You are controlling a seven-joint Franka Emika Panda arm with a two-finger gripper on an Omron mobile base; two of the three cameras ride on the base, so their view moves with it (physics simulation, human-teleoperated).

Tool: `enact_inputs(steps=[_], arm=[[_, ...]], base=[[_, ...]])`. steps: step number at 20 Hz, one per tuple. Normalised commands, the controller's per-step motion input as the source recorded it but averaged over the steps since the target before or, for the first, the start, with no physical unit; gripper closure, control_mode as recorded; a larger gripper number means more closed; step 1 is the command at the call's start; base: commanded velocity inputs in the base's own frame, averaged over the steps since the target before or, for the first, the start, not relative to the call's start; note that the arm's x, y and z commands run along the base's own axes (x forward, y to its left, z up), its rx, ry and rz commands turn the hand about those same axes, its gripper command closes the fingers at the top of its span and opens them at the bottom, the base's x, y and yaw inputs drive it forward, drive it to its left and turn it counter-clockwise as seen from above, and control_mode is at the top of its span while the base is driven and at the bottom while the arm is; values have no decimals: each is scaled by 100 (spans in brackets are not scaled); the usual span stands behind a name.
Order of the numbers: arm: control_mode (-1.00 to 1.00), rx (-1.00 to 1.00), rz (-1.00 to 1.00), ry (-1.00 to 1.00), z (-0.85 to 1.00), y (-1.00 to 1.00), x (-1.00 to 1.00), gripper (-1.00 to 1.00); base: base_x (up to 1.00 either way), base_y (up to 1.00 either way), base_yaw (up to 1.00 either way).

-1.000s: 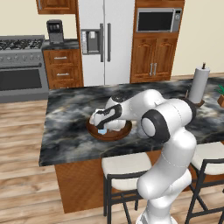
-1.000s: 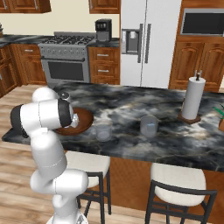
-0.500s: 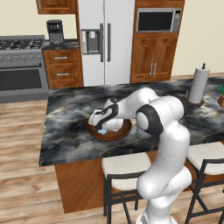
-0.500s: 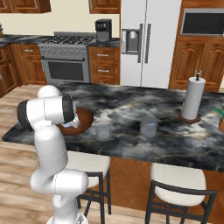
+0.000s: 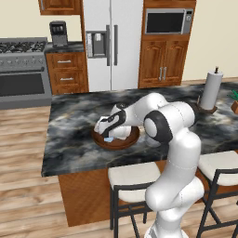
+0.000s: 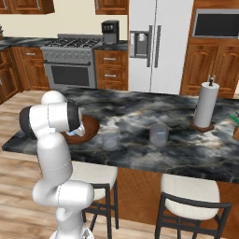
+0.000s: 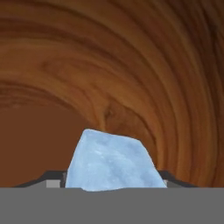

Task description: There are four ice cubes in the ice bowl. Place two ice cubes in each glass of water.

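Wooden bowl, with our gripper [image 5: 108,135] reaching down into it.
We straddle a pale-blue translucent ice cube [image 7: 113,161] inside the reddish-brown round bowl [image 7: 144,65]; whether it is clamped, we cannot tell.

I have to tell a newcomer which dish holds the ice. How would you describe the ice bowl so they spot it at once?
Find the dark marble island in front of the fridge. At its stove-side end, under the arm's hand, sits the ice bowl. It is wide, shallow, reddish-brown wood, unlike the two clear glasses beside it.
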Motion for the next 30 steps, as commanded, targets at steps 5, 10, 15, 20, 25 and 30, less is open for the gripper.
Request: enact_inputs(steps=[5,10,15,20,25,30], arm=[[-100,0,-4,0,-26,0,0,100],[-100,3,-8,0,1,-9,-4,100],[-100,18,-13,-3,37,-47,-13,100],[-100,19,-5,4,62,-77,-20,100],[-100,2,0,23,59,-84,-31,100],[-100,0,-6,23,85,-55,-44,100]], base=[[0,0,0],[0,0,0],[0,0,0],[0,0,0],[0,0,0],[0,0,0]])
